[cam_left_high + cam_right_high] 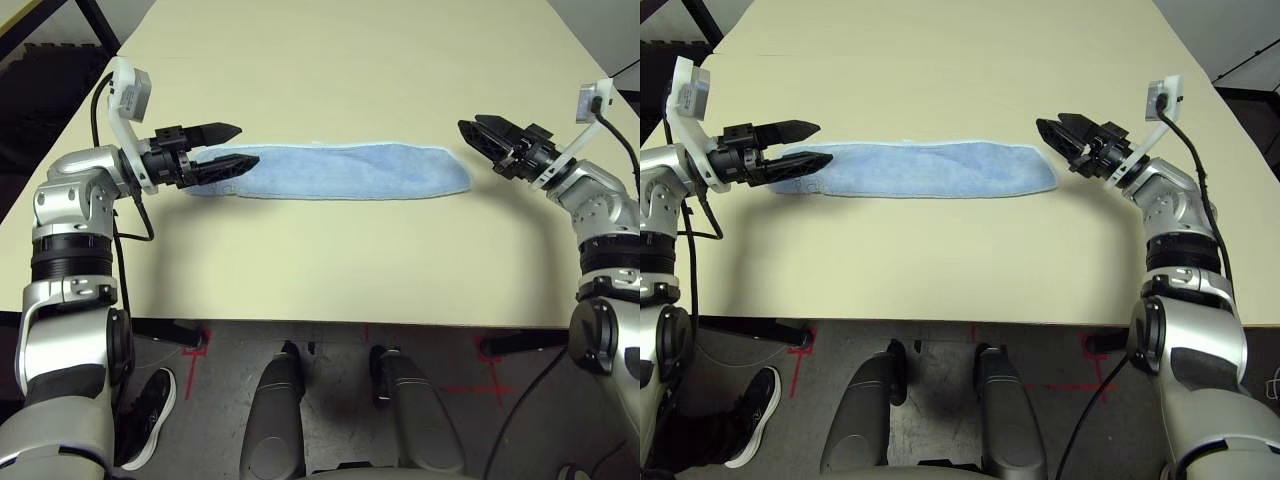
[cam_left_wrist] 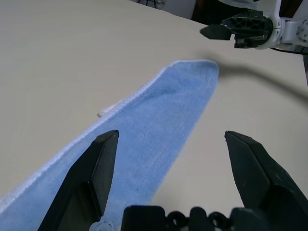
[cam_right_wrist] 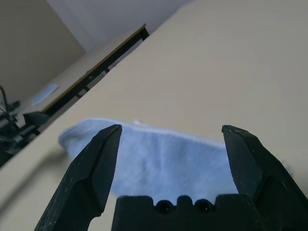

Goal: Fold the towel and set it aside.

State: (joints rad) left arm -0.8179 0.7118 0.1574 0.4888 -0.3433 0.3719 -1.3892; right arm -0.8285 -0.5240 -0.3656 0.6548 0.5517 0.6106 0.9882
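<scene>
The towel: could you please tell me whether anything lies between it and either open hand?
Nothing visible does. The towel lies as a long folded strip on the bare table. The left hand is open at its left end, the right hand open just off its right end.

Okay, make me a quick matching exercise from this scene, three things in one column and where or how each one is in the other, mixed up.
Things:
1. towel
2. left gripper
3. right gripper
4. table

States:
A. open, beside the towel's right end
B. pale yellow, bare in front of the towel
C. lying as a long folded strip
D. open, at the towel's left end

Pairs: 1-C, 2-D, 3-A, 4-B
</scene>
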